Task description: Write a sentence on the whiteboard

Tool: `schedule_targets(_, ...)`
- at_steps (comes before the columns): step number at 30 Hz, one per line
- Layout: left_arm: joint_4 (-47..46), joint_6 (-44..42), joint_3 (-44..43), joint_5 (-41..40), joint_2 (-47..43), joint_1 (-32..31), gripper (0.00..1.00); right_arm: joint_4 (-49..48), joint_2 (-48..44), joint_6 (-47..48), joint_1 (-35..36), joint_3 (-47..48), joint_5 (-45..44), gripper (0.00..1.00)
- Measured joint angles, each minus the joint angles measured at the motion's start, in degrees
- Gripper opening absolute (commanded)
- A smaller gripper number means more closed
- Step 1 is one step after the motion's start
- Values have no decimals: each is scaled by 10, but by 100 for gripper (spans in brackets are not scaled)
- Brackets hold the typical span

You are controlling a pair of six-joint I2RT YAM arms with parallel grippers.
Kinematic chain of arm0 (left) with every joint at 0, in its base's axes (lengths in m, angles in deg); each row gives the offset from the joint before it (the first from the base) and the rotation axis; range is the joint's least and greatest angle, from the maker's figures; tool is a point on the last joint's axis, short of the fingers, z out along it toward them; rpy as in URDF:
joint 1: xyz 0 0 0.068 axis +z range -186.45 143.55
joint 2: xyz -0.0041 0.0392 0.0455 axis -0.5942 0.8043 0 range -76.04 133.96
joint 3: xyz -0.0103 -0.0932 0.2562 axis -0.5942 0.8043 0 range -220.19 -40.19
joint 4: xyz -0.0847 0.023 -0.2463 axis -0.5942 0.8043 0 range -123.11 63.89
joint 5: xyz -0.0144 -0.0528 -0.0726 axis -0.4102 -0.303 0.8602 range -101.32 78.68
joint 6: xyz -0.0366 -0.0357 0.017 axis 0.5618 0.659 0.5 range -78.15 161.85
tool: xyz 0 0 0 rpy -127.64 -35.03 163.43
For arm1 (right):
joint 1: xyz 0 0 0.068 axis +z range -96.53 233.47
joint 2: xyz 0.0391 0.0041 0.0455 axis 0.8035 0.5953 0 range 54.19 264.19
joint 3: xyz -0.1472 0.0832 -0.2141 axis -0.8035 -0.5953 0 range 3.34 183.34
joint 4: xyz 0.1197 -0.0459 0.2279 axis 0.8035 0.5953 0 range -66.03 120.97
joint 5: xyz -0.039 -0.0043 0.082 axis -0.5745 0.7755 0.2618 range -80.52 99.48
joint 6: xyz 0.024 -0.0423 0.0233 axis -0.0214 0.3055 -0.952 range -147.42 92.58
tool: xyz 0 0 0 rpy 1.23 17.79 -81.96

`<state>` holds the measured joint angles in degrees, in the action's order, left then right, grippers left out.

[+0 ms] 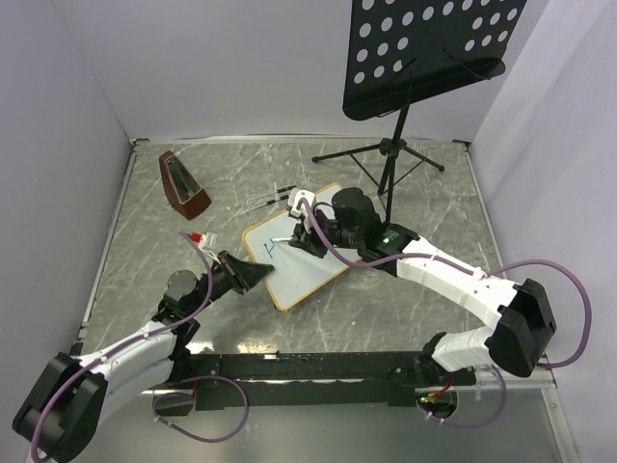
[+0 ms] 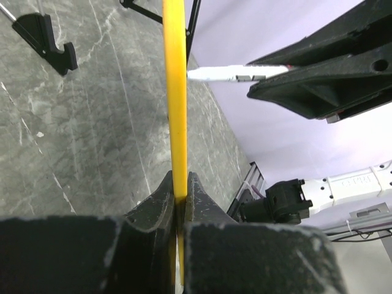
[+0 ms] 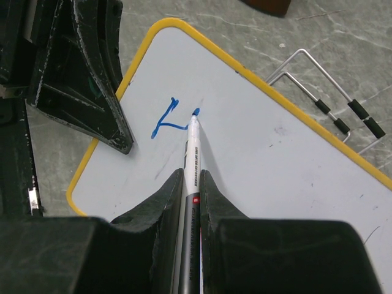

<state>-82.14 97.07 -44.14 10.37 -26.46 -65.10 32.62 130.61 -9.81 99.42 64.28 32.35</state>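
The whiteboard [image 1: 307, 268], white with a thin yellow-tan frame, is held up tilted and turned diagonally above the table. My left gripper [image 1: 253, 273] is shut on the board's frame [image 2: 174, 92] at its left edge, with the jaws [image 2: 180, 187] pinching the rim. My right gripper [image 1: 301, 237] is shut on a white marker [image 3: 192, 153]. The marker's blue tip touches the board [image 3: 275, 159] next to a short angled blue stroke [image 3: 164, 122]. No whole words of the sentence show, only this stroke. The marker also shows in the left wrist view [image 2: 226, 73].
A brown metronome [image 1: 183, 181] stands at the back left. A black perforated music stand [image 1: 429, 48] on a tripod [image 1: 386, 159] stands behind the board. A wire stand with black tips [image 3: 331, 110] lies by the board's far edge. The small red piece to the left is part of my left arm's wrist.
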Motion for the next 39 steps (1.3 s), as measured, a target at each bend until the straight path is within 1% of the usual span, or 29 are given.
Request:
schedule_targets(13, 16, 0, 3, -14, -33, 28, 1, 17, -13, 0, 0, -34, 22, 0)
schedule_targets(39, -9, 14, 9, 29, -12, 32, 1, 14, -10, -7, -12, -19, 34, 0)
